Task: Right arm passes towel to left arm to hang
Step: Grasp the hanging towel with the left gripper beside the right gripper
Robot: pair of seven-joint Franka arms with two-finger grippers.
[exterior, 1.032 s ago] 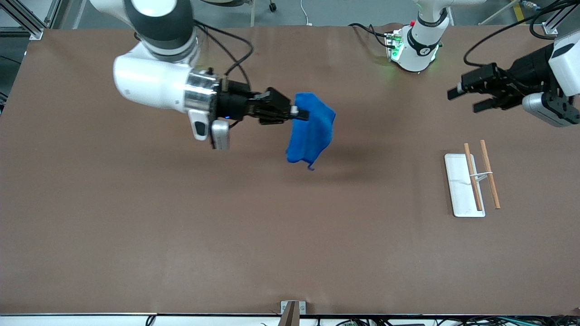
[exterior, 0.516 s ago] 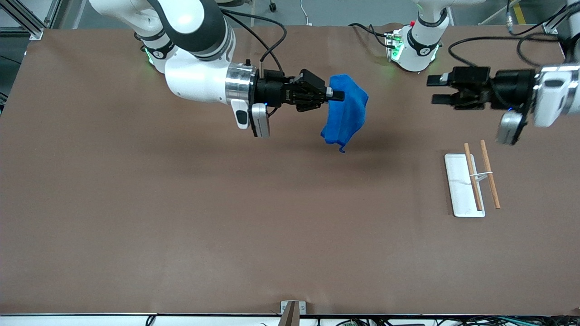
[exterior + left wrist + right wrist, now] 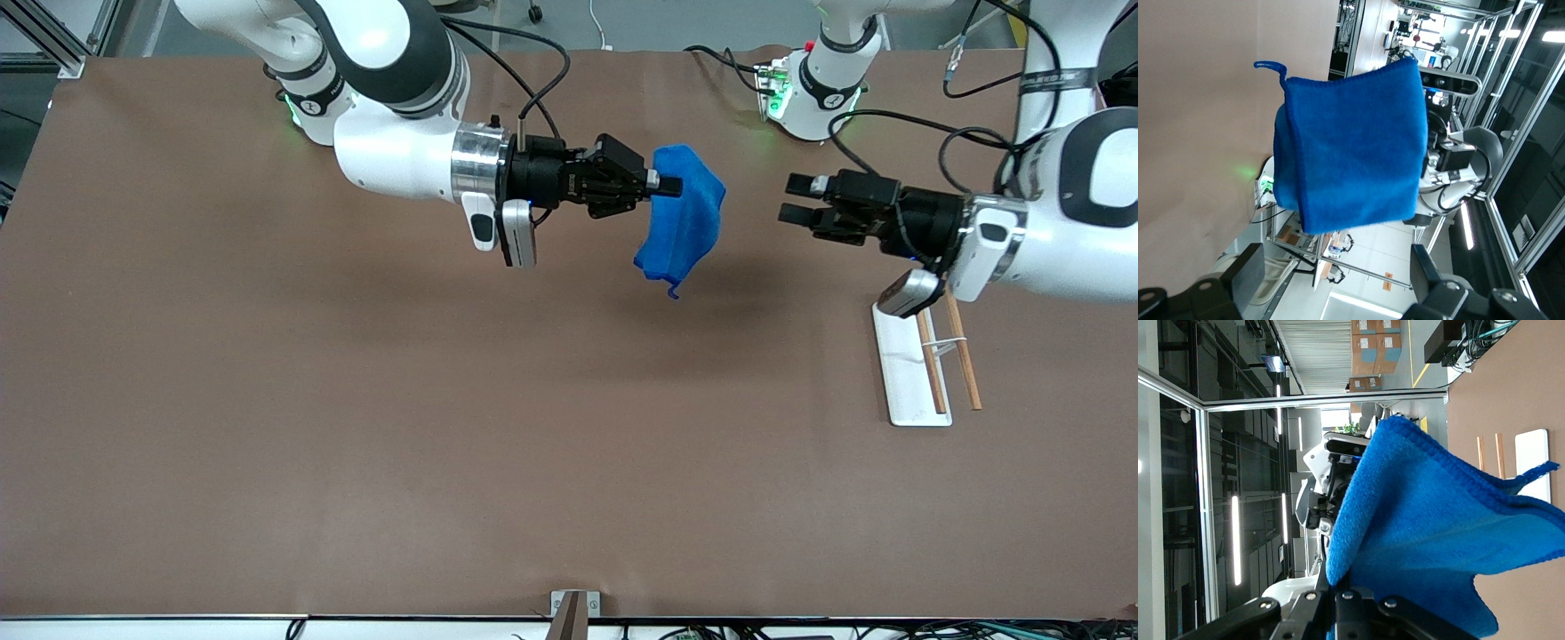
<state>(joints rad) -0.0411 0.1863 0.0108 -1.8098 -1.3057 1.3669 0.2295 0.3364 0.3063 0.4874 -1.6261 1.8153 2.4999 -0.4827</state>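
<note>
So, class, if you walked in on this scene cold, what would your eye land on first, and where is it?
The bright blue towel stands out first, hanging in the air over the brown table, pinched by the right gripper. Next, the left gripper faces it with fingers open and a gap between them. A white rack with two wooden bars lies toward the left arm's end.

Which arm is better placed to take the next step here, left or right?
Left. The right gripper is shut on the towel, holding it up over the table. The left gripper is open, level with the towel, a gap from it, so closing in and grasping is probably its move.
</note>
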